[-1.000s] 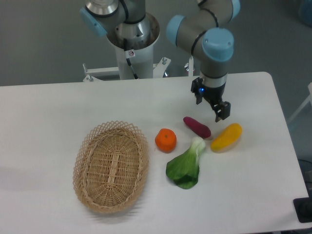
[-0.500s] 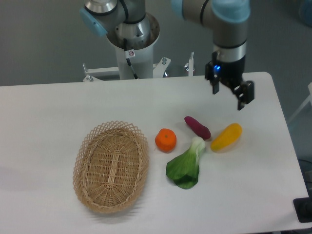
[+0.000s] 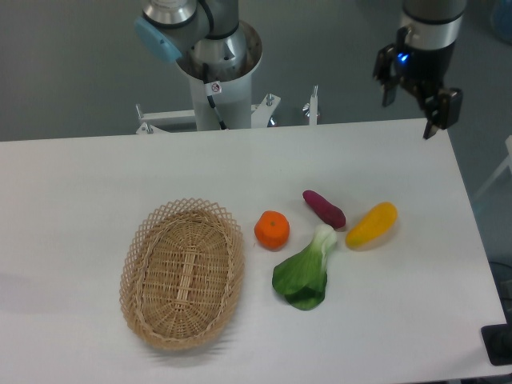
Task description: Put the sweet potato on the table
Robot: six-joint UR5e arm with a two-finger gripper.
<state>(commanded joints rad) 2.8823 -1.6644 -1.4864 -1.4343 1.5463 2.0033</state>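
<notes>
While gripper [image 3: 415, 113] hangs high over far right table [image 3: 80, 192] edge, jaws wide, empty, sweet potato [image 3: 323, 209] lies on white top between orange [image 3: 272, 230] and yellow vegetable [image 3: 371, 225], basket [image 3: 182, 273] left.

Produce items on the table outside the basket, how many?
4. Orange just right of the basket; sweet potato right of it; yellow-orange vegetable farthest right; leafy green in front of those. The basket looks empty, nothing seems hidden.

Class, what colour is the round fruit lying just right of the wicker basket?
Bright orange; the orange shows clearly in the fixed camera view, beside the basket.
</notes>
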